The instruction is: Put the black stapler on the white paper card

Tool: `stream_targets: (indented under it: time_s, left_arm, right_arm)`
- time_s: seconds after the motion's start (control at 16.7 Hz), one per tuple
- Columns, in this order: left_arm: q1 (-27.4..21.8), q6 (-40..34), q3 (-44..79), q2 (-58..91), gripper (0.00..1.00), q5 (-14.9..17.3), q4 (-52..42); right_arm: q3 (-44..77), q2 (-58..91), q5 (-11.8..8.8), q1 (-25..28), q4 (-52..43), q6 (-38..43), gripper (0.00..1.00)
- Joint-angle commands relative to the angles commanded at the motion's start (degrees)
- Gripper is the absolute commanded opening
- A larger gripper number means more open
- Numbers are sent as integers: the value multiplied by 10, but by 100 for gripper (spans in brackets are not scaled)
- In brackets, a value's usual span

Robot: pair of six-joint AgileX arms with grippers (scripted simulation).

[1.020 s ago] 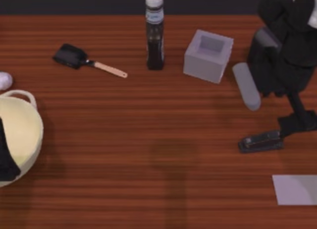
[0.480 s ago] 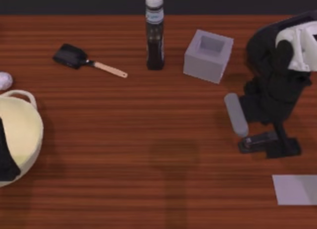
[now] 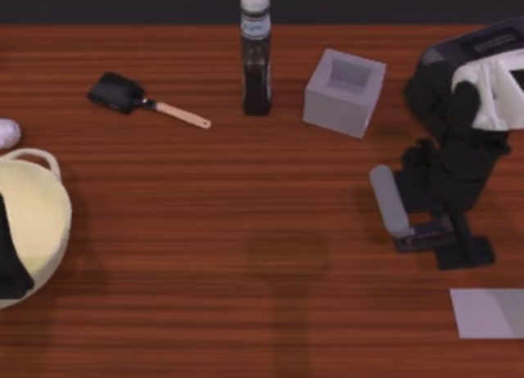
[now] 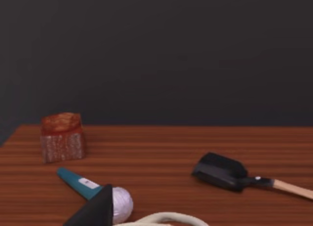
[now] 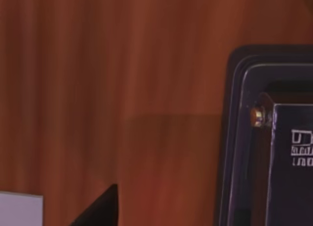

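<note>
Right gripper (image 3: 446, 231) moved onto low black stapler (image 3: 422, 235).

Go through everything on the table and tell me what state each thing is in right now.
Black stapler: flat on the table, under the right gripper, off the card.
White paper card: flat, bare.
Pale grey hollow cube: upright, opening up.
Dark bottle with white cap: standing, capped.
Black-headed scoop with wooden handle: lying flat.
Cream basket: upright, something dark inside.

Right end effector (image 3: 446, 231) over black stapler (image 3: 422, 235) — white paper card (image 3: 489, 312) near.
</note>
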Motion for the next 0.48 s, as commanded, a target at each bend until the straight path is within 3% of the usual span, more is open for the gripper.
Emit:
stream_targets:
  time_s: [0.48]
  left_arm:
    - [0,0,0,0,100,0,0]
  right_arm:
    - [0,0,0,0,0,0,25]
